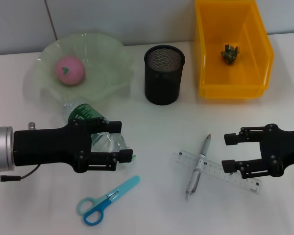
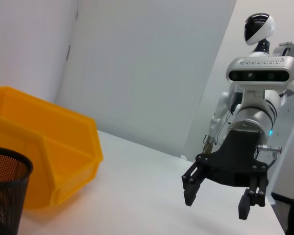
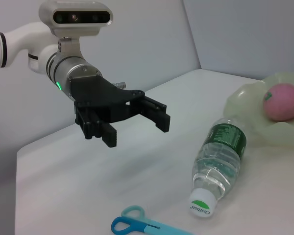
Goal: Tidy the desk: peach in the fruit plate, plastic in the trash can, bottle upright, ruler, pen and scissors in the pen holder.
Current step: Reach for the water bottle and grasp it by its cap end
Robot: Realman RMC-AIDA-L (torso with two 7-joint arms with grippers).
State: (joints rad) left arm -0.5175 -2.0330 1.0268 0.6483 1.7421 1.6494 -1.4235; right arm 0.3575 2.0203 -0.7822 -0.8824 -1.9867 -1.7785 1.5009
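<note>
The peach (image 1: 68,70) lies in the pale green fruit plate (image 1: 108,58). A clear bottle (image 1: 88,117) with a green label lies on its side in front of the plate. My left gripper (image 1: 126,142) hangs open above the bottle's cap end, and the right wrist view shows the left gripper (image 3: 137,129) clear of the bottle (image 3: 220,156). The black mesh pen holder (image 1: 164,73) stands at centre back. Crumpled plastic (image 1: 230,54) sits in the yellow trash can (image 1: 210,58). The pen (image 1: 198,166) lies across the ruler (image 1: 218,171), with my open right gripper (image 1: 225,152) just right of them. The blue scissors (image 1: 105,200) lie at the front.
The plate, pen holder and yellow bin line the back of the white table near the wall. In the left wrist view the right gripper (image 2: 216,204) hovers above the table, away from the bin (image 2: 49,147) and pen holder (image 2: 5,191).
</note>
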